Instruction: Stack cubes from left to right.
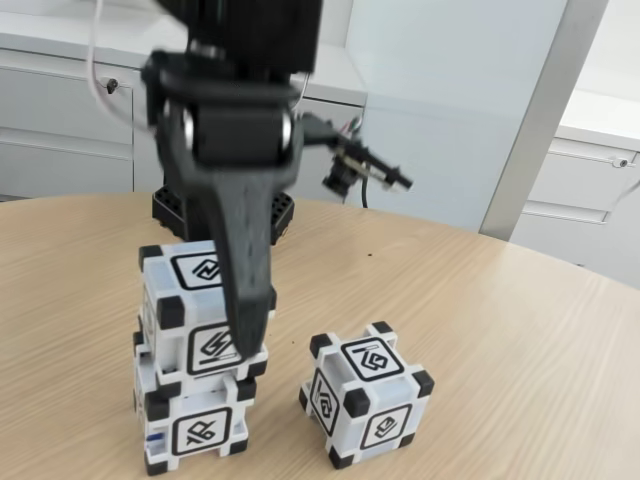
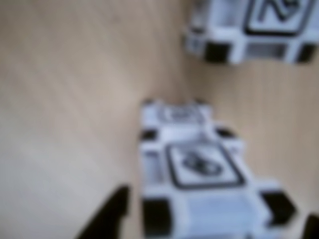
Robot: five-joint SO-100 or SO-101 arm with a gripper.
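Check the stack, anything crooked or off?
Slightly. In the fixed view the upper cube sits a bit twisted and offset on the lower cube, with the gripper at it. The third cube stands apart on the table. No damage visible.

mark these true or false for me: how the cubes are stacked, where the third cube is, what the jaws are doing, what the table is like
1. Two cubes are stacked: the upper cube sits on the lower cube. True.
2. The third cube lies on top of the stack. False: it stands alone on the table, to the right of the stack in the fixed view.
3. The gripper is at the upper cube, one dark finger across its front face. True.
4. The table is black metal. False: it is light wood.
5. The upper cube sits perfectly square on the lower one. False: it is slightly offset.
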